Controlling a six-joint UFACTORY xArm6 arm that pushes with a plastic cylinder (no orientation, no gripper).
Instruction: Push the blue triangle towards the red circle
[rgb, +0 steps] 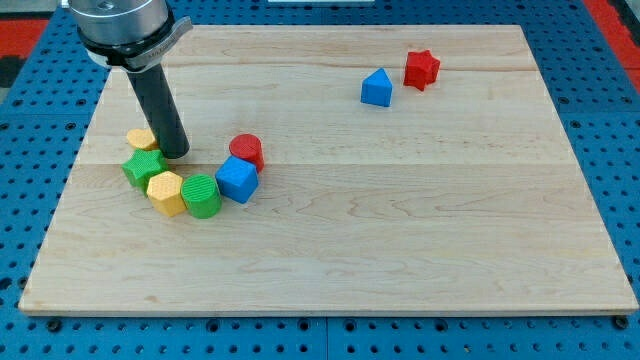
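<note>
A: Where is my tip (176, 153) now?

B: Down on the worktop (400, 230) at the view's left, inside a cluster: just right of the yellow block (141, 139) and the green block (143, 166), with the red circle (246, 151) a little to its right. There are no fingers on this arm, only the rod, so nothing spreads or pinches.

A: And the blue triangle (376, 88)?

B: Well apart, near the view's top right, just left of the red star (421, 69). Its peak points toward the view's top; no long axis stands out.

A: So which step is this?

B: I judge the approach is not yet begun. The tip must leave the cluster, pass round to the triangle's upper right, between it and the star, then push down-left toward the circle.

A: Anything else nearby?

B: A blue cube (237, 180), a green cylinder (201, 195) and a yellow hexagon (166, 192) crowd below the circle.
</note>
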